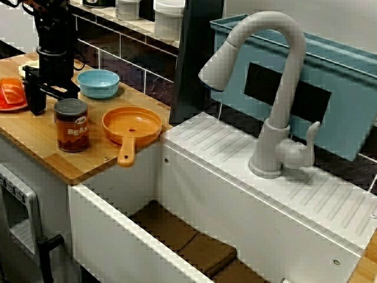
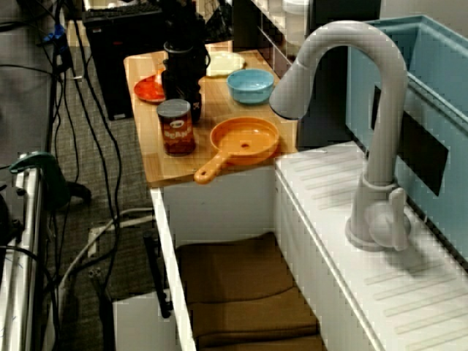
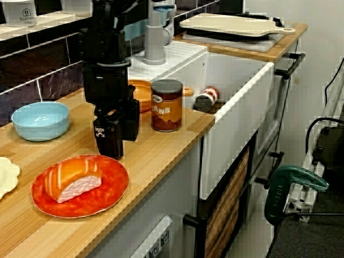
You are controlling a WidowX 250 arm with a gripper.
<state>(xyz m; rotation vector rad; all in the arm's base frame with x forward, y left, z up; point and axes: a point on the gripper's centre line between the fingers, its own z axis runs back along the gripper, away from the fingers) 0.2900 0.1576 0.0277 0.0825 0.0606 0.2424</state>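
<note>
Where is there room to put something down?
Bare wood along the counter's front edge, between plate and can. Also the ribbed ledge beside the faucet. Crowded around the gripper, with bowl, can and pan close.

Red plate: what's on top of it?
One salmon-topped piece, orange with white stripes, lies on the red plate. The rest is bare. The plate under the piece is hidden; the gripper stands just behind the rim.
</note>
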